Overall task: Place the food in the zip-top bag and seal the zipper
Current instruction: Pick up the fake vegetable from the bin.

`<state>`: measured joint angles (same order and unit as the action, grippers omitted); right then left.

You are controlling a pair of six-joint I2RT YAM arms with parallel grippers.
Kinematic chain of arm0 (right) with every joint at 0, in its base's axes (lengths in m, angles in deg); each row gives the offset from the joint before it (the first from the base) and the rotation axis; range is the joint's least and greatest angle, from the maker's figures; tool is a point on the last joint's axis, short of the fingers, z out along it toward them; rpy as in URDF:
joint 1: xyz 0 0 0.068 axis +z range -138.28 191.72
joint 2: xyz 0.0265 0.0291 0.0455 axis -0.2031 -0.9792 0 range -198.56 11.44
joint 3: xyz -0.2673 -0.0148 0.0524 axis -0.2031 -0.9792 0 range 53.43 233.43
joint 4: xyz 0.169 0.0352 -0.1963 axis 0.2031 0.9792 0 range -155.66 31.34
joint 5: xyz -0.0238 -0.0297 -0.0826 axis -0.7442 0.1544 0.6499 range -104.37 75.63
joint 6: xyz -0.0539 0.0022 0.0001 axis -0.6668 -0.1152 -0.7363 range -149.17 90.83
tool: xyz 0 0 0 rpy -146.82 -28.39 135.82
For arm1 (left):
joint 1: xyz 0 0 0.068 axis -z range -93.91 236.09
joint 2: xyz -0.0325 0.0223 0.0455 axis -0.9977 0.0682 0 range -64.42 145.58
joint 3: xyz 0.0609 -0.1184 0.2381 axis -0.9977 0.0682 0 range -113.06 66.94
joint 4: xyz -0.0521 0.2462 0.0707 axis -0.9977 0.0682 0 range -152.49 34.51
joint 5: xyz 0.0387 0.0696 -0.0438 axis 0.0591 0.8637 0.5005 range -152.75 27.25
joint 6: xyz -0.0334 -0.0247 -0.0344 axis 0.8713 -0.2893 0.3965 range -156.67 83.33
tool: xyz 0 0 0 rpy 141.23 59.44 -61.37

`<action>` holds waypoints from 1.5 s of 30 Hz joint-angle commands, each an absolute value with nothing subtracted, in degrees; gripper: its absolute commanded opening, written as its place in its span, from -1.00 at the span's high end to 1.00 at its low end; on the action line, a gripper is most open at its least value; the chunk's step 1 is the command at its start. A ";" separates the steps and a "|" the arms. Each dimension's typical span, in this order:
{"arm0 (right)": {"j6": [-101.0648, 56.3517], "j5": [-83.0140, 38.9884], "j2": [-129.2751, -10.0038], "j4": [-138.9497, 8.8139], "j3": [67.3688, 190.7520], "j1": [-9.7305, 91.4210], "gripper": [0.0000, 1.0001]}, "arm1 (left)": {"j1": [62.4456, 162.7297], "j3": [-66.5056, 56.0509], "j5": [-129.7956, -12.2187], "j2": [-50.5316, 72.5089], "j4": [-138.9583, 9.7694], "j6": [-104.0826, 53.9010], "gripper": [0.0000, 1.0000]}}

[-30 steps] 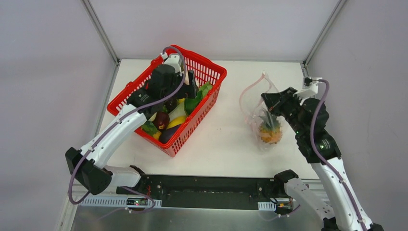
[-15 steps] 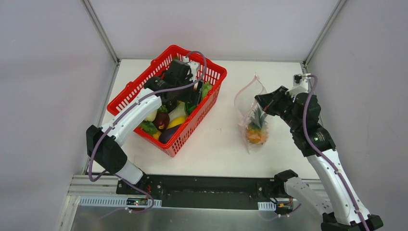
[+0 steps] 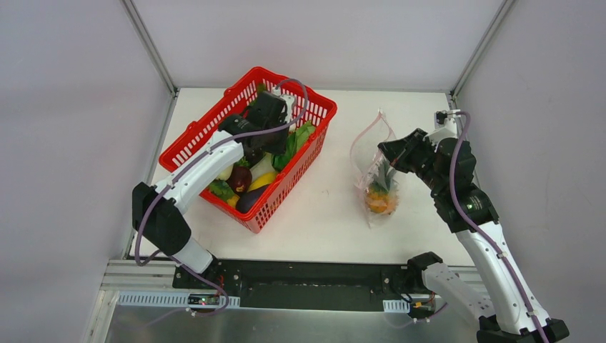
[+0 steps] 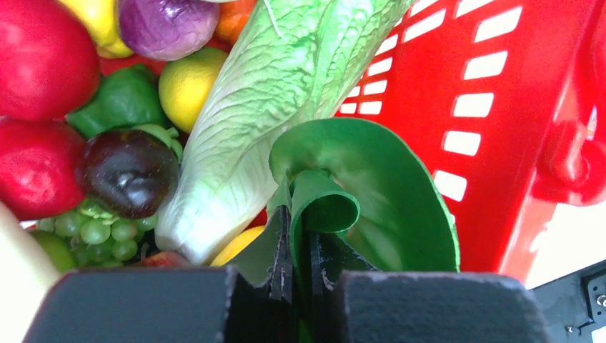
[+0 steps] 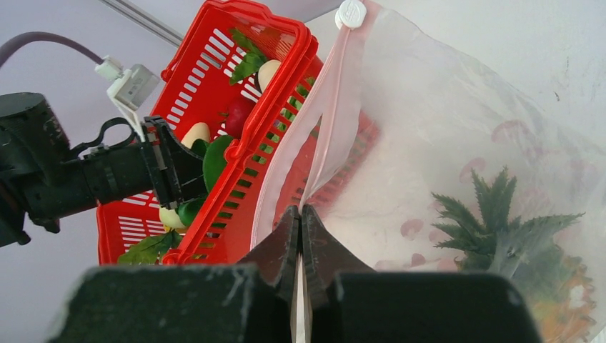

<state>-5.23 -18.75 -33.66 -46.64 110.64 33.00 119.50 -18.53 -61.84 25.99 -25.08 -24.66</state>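
Observation:
My left gripper (image 3: 280,145) reaches down into the red basket and is shut on the curled edge of a green leaf (image 4: 371,179) at the jaws (image 4: 299,232). A pale leafy vegetable (image 4: 264,107), red fruits (image 4: 36,57), a dark purple piece (image 4: 128,171) and a yellow piece (image 4: 187,84) lie beside it. My right gripper (image 3: 386,148) is shut on the mouth edge of the zip-top bag (image 3: 373,168), holding it up at the jaws (image 5: 300,218). The pink zipper (image 5: 332,121) runs up to a white slider (image 5: 350,13). An orange pineapple (image 3: 381,200) sits inside the bag.
The red mesh basket (image 3: 207,128) stands at the table's back left, its wall (image 4: 500,107) close to my left fingers. White table (image 3: 321,214) lies between basket and bag. Grey walls enclose the table on three sides.
My left gripper went down and closed on the green leaf. My right gripper shifted the bag slightly left and down, then held still.

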 commanded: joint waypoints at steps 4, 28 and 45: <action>-5.27 -19.38 -33.31 -46.86 113.02 32.82 1.00 | 119.66 -16.22 -57.91 14.88 -27.38 -24.03 1.00; -3.52 -22.96 -33.30 -48.06 112.16 32.86 1.00 | 119.66 -5.00 -64.73 -13.39 -48.90 -10.03 1.00; -3.77 -27.93 -33.34 -49.55 111.61 32.87 1.00 | 122.40 3.68 -82.02 -7.09 -90.08 13.42 1.00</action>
